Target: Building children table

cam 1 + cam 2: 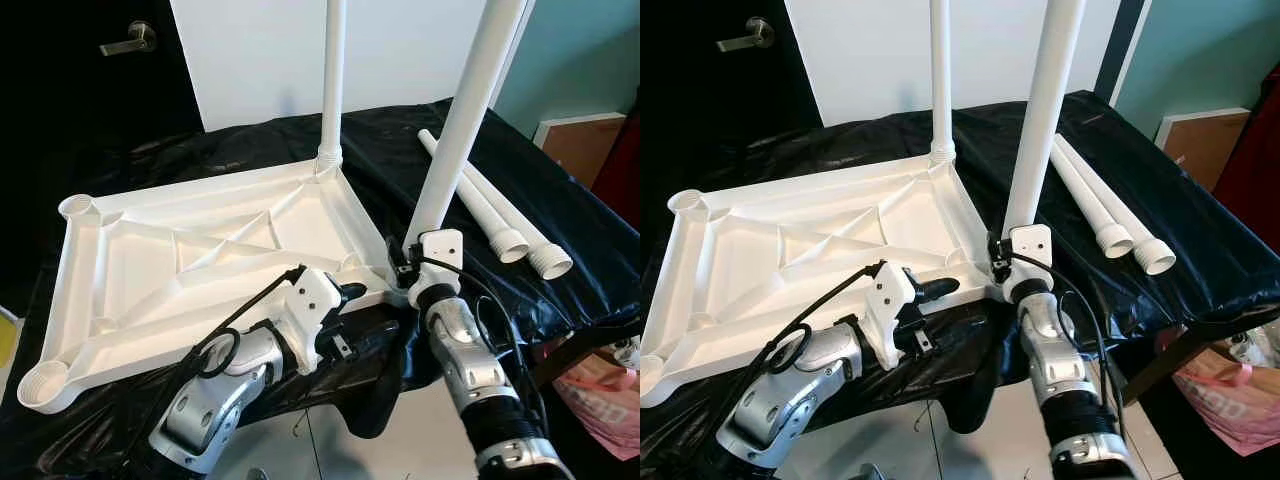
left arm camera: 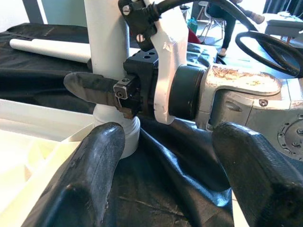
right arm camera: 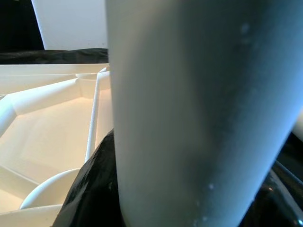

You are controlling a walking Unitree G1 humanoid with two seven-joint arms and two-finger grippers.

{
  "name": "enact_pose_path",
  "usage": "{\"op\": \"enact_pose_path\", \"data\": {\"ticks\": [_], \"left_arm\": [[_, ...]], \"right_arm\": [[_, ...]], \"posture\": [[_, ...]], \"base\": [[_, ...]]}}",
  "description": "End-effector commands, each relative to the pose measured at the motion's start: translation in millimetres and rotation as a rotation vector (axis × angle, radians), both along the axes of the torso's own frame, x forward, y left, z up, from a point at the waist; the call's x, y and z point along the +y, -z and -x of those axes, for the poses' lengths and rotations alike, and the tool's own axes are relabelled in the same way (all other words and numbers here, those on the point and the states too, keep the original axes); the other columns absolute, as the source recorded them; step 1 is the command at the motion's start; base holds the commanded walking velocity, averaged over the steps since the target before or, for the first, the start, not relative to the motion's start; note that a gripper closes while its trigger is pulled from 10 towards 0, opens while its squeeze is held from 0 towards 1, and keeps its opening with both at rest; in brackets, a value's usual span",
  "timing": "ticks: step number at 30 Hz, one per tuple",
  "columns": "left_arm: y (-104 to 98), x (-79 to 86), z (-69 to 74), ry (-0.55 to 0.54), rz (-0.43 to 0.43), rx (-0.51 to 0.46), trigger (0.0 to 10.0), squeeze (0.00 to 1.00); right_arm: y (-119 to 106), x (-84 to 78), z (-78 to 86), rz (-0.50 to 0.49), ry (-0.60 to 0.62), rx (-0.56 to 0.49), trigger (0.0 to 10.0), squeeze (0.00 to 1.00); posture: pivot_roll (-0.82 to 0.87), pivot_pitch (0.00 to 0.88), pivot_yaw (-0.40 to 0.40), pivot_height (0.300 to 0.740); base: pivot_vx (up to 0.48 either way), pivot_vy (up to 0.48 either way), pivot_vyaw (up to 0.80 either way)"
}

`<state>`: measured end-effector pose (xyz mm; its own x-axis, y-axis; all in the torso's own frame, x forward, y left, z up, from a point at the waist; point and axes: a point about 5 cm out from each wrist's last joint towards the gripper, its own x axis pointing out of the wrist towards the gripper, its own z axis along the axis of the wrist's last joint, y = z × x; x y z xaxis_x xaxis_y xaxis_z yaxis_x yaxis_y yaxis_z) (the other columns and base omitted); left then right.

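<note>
A white plastic tabletop (image 1: 150,290) lies upside down on a black cloth (image 1: 400,140). One white leg (image 1: 333,80) stands upright in its far right corner. My right gripper (image 1: 410,262) is shut on a second white leg (image 1: 465,120) near its lower end, which sits at the tabletop's near right corner and leans slightly right. The right wrist view shows this leg (image 3: 189,118) very close. My left gripper (image 1: 355,320) is open just left of that corner, at the tabletop's near edge, holding nothing. Its wrist view shows its fingers (image 2: 94,165) facing the leg's ribbed base (image 2: 128,137).
Two loose white legs (image 1: 490,210) lie side by side on the cloth to the right. Open sockets sit at the tabletop's far left (image 1: 78,207) and near left (image 1: 40,385) corners. A white board (image 1: 260,60) leans behind, beside a dark door (image 1: 130,40). A pink bag (image 1: 600,400) sits low right.
</note>
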<state>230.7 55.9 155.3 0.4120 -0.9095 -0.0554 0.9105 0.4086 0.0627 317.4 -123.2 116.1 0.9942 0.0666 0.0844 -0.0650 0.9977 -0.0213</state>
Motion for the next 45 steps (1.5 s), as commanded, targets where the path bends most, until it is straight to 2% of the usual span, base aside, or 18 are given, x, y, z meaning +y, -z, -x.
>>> {"op": "enact_pose_path", "data": {"ticks": [1, 3, 4, 6, 13, 14, 22, 28, 29, 30, 31, 34, 35, 38, 40, 45], "left_arm": [[2, -2.7, 2.9, 0.034, -0.01, 0.01, 10.0, 0.0], [2, -2.7, 2.9, 0.034, -0.01, 0.01, 10.0, 0.0], [2, -3.2, 2.4, 0.033, -0.006, 0.009, 10.0, 0.0], [1, -3.6, 1.7, 0.031, -0.007, 0.004, 10.0, 0.0], [-1, -3.1, 1.1, 0.027, -0.001, 0.006, 10.0, 0.0], [0, -2.8, 1.7, 0.029, -0.002, 0.007, 10.0, 0.0], [0, -1.6, 0.9, 0.031, -0.007, 0.006, 10.0, 0.0], [-2, 6.8, -8.3, -0.004, -0.02, -0.014, 10.0, 0.0], [-3, 9.1, -10.8, -0.012, -0.022, -0.019, 10.0, 0.0], [-3, 9.1, -10.8, -0.012, -0.022, -0.019, 10.0, 0.0], [-4, 10.5, -12.2, -0.016, -0.022, -0.023, 10.0, 0.0], [-5, 10.9, -12.7, -0.015, -0.02, -0.025, 10.0, 0.0], [-5, 10.2, -11.9, -0.006, -0.021, -0.026, 10.0, 0.0], [-5, 9.5, -10.8, 0.004, -0.02, -0.025, 10.0, 0.0], [-4, 8.3, -8.6, 0.023, -0.023, -0.017, 10.0, 0.0], [-4, 7.2, -6.6, 0.036, -0.028, -0.013, 10.0, 0.0]], "right_arm": [[24, -8.6, 6.4, 0.001, 0.097, 0.12, 10.0, 0.0], [24, -8.6, 6.4, 0.001, 0.097, 0.12, 10.0, 0.0], [24, -1.1, 8.0, -0.009, 0.106, 0.119, 10.0, 0.0], [22, 2.0, 8.6, -0.017, 0.114, 0.114, 10.0, 0.0], [17, -2.1, 10.3, -0.021, 0.154, 0.088, 10.0, 0.0], [16, -1.7, 11.0, -0.03, 0.149, 0.078, 10.0, 1.0], [7, 6.5, 13.6, -0.039, 0.034, 0.021, 10.0, 1.0], [6, 0.0, 13.9, -0.03, -0.054, 0.018, 10.0, 1.0], [6, -2.4, 14.2, -0.027, -0.079, 0.016, 10.0, 0.67], [6, -2.4, 14.2, -0.027, -0.079, 0.016, 10.0, 0.67], [5, -4.3, 14.9, -0.028, -0.115, 0.012, 10.0, 0.0], [4, -6.3, 15.6, -0.026, -0.155, 0.007, 10.0, 0.0], [2, -9.1, 16.2, -0.015, -0.231, 0.0, 10.0, 0.0], [1, -11.8, 16.8, -0.001, -0.296, -0.001, 10.0, 0.0], [-1, -16.7, 18.0, 0.043, -0.401, -0.017, 10.0, 0.0], [-2, -24.0, 16.8, 0.07, -0.482, -0.011, 10.0, 0.0]], "posture": [[-0.04, 0.022, -0.027, 0.74], [-0.04, 0.022, -0.027, 0.74], [-0.04, 0.017, -0.028, 0.74], [-0.04, 0.023, -0.02, 0.74], [-0.04, 0.037, -0.011, 0.74], [-0.04, 0.033, -0.009, 0.74], [-0.05, 0.025, -0.008, 0.74], [-0.05, 0.024, -0.014, 0.74], [-0.05, 0.014, -0.015, 0.74], [-0.05, 0.014, -0.015, 0.74], [-0.05, 0.007, -0.014, 0.74], [-0.05, 0.003, -0.015, 0.74], [-0.05, 0.001, -0.01, 0.74], [-0.05, 0.001, -0.007, 0.74], [-0.05, 0.001, -0.002, 0.74], [-0.05, 0.001, 0.0, 0.74]], "base": [[0.0, 0.0, 0.0], [0.0, 0.0, 0.0], [0.0, 0.0, 0.0], [0.0, 0.0, 0.0], [0.0, 0.0, 0.0], [0.0, 0.0, 0.0], [0.0, 0.0, 0.0], [0.0, 0.0, 0.0], [0.0, 0.0, 0.0], [0.0, 0.0, 0.0], [0.0, 0.0, 0.0], [0.0, 0.0, 0.0], [0.0, 0.0, 0.0], [0.0, 0.0, 0.0], [0.0, 0.0, 0.0], [0.0, 0.0, 0.0]]}}
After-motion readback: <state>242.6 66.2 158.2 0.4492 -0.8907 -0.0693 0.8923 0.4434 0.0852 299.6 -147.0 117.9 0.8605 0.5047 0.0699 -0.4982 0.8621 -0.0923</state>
